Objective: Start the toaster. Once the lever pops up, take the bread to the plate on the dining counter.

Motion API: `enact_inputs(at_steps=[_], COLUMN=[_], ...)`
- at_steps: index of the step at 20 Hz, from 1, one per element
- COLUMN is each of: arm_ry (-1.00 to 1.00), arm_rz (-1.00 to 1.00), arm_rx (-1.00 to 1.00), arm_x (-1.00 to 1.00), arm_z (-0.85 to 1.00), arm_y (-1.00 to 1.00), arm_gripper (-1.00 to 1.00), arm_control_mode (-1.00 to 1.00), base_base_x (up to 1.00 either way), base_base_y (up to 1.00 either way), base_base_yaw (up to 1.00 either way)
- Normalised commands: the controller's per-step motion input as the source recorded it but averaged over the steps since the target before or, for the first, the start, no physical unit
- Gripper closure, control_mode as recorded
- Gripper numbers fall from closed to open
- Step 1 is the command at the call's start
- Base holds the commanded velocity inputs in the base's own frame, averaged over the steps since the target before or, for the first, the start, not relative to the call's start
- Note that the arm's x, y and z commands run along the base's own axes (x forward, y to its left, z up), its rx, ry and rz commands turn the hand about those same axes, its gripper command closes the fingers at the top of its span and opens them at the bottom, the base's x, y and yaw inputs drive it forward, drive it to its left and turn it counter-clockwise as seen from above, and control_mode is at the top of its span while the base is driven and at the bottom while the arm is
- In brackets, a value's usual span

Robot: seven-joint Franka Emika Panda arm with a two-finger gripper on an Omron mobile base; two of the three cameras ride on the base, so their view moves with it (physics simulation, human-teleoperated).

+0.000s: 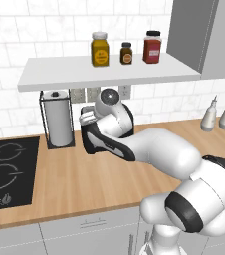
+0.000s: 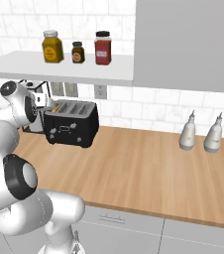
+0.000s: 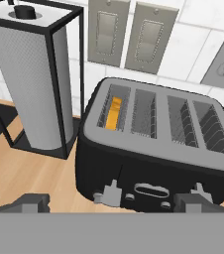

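Bread [image 3: 114, 112] seated in toaster [image 3: 153, 144], frame centre; left lever pressed; gripper [image 3: 113, 202] jaws apart, empty; taking bread to plate remains.

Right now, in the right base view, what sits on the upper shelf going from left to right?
Yellow jar → small dark jar → red jar, all standing upright on the white shelf above the toaster.

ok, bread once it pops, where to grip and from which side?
Pinch the bread by its top edge, coming straight down into the leftmost slot of the toaster. It stands on edge and sunk deep, so only that edge is reachable; jaws should straddle its thin faces.
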Motion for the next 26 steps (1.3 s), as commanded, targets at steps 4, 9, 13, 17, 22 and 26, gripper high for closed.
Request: enact_inputs(at_steps=[4,9,13,17,22,26], arm_ry=[0.0,0.0,0.0,0.0,0.0,0.0], arm_rz=[0.0,0.0,0.0,0.0,0.0,0.0], arm_rx=[0.0,0.0,0.0,0.0,0.0,0.0], arm_x=[0.0,0.0,0.0,0.0,0.0,0.0], arm_z=[0.0,0.0,0.0,0.0,0.0,0.0], arm_y=[0.0,0.0,0.0,0.0,0.0,0.0], arm_gripper=[-1.0,-1.0,-1.0,-1.0,-1.0,-1.0], arm_control_mode=[-1.0,-1.0,-1.0,-1.0,-1.0,-1.0], base_base_x=[0.0,0.0,0.0,0.0,0.0,0.0], base_base_y=[0.0,0.0,0.0,0.0,0.0,0.0], base_base_yaw=[0.0,0.0,0.0,0.0,0.0,0.0])
